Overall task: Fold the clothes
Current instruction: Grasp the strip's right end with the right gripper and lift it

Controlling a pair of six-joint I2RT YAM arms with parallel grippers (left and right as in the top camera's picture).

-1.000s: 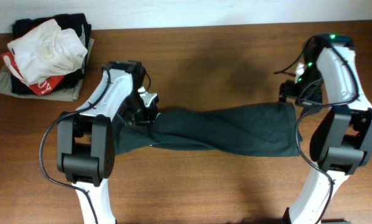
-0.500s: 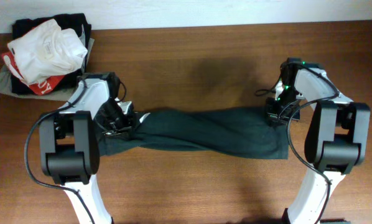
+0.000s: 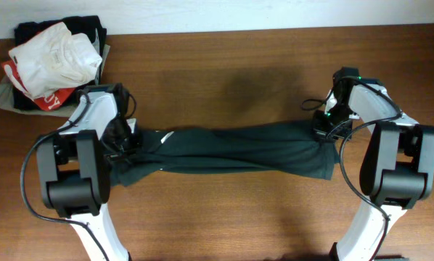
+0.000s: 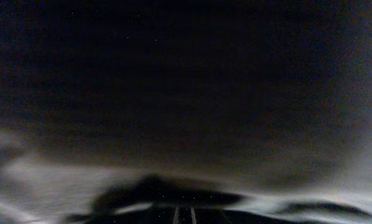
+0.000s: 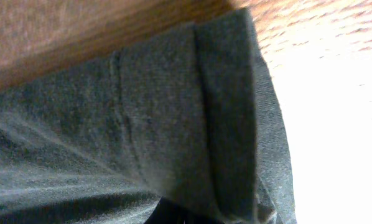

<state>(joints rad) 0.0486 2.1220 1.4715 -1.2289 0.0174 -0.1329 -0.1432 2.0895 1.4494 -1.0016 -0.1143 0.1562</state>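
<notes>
Brown wooden table (image 3: 224, 51). Long dark green cloth garment (image 3: 239, 148) lies across its middle, bunched into a band, seemingly taut. Pile of white, red and black clothes (image 3: 54, 65) at far-left corner. Left gripper (image 3: 123, 141) at garment's left end, right gripper (image 3: 324, 129) at right end. Jaws buried in fabric, right closed, can't tell how far open the left.

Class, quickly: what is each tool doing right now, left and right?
Left tool: at the dark green garment, left end, jaws buried in fabric, can't tell how far open.
Right tool: closed on the garment, right end.
</notes>
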